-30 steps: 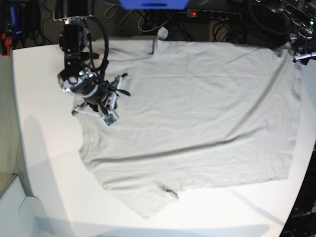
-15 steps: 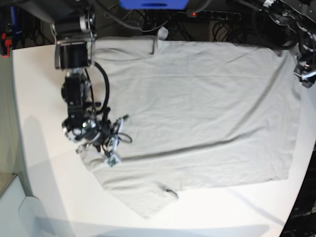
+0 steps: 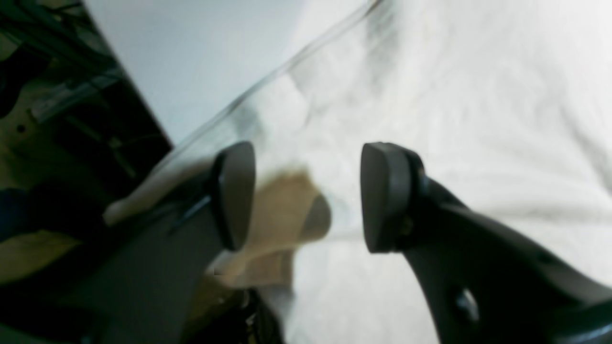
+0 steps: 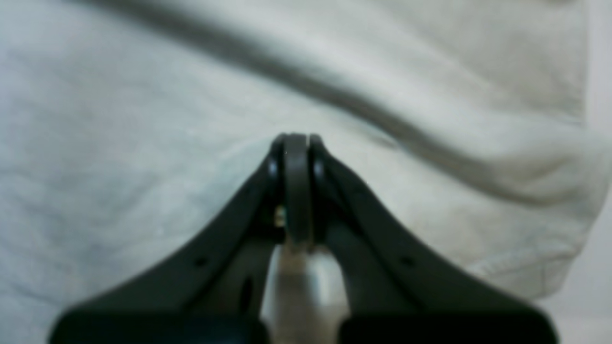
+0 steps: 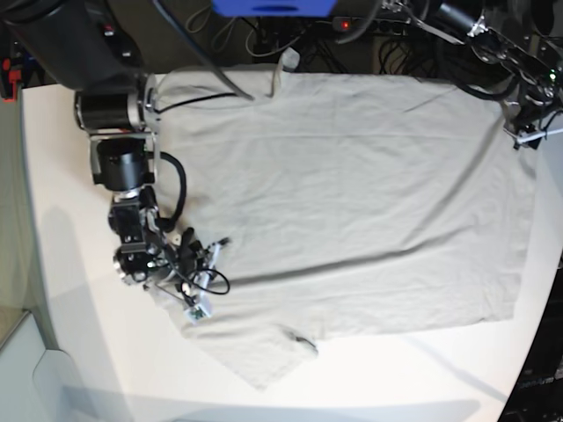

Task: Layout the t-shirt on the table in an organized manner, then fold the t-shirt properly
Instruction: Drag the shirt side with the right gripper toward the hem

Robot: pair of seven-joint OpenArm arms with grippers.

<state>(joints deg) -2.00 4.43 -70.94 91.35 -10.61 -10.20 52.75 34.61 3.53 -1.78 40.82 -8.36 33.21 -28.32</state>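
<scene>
On the white worktop [image 5: 79, 352], grey t-shirt [image 5: 352, 202] spread flat, right pincer [image 5: 189, 303] pressed together on its sleeve edge, left pincer [image 3: 306, 196] apart at the hem corner, black cables [image 5: 387, 44] behind.

The shirt [image 5: 352, 202] lies spread across my white worktop [image 5: 70, 334], its body reaching from the far edge towards the near one, with a long crease running across its lower half. One sleeve points to the near edge, close to the near left corner. My right pincer [image 5: 195, 303] sits low at the shirt's left edge, just above that sleeve. My left pincer [image 5: 528, 132] is at the shirt's far right corner, by the worktop's right edge. A small label [image 5: 303, 341] shows near the sleeve.
</scene>
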